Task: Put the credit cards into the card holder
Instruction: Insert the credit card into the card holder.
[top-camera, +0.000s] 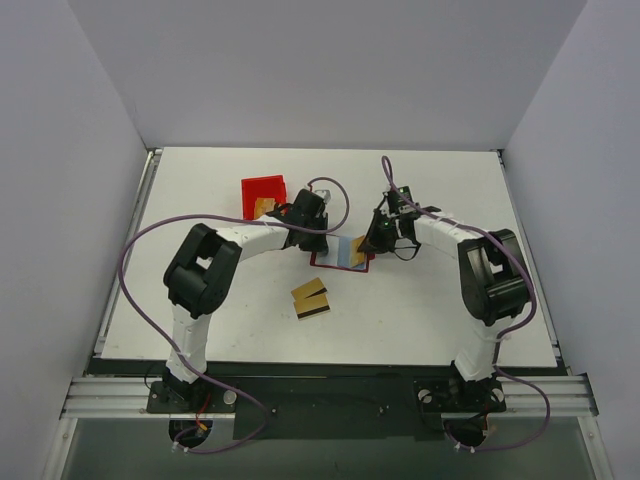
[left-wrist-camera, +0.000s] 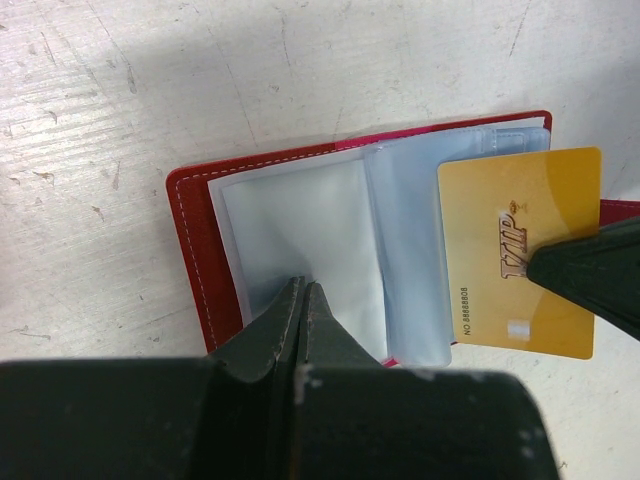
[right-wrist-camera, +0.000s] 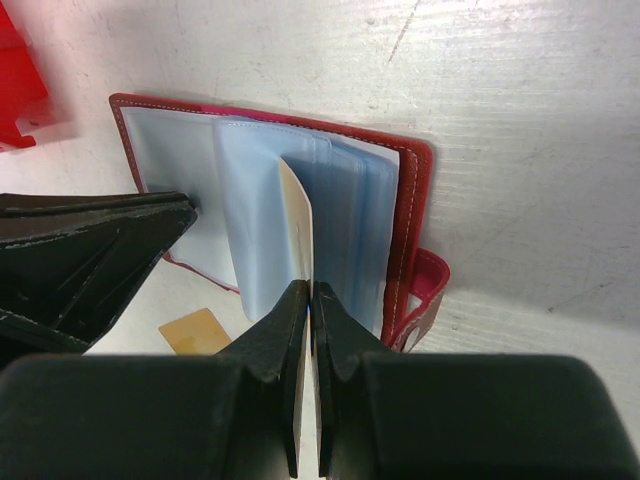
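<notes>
The card holder (top-camera: 336, 256) lies open on the table, its red cover (left-wrist-camera: 190, 250) up against the table and its clear blue sleeves (right-wrist-camera: 250, 200) fanned up. My right gripper (right-wrist-camera: 310, 292) is shut on a gold credit card (left-wrist-camera: 515, 250) marked VIP, whose left edge is over the sleeves, not in them. My left gripper (left-wrist-camera: 303, 287) is shut, its tips pressing on the left sleeve page. In the top view my left gripper (top-camera: 318, 236) and right gripper (top-camera: 375, 243) flank the holder. Two more credit cards (top-camera: 311, 299) with dark stripes lie in front of it.
A bright red open bin (top-camera: 264, 194) stands behind my left wrist with a tan card inside. Its edge shows at the far left of the right wrist view as the bin (right-wrist-camera: 15, 80). A loose card (right-wrist-camera: 195, 330) lies on the table near the holder.
</notes>
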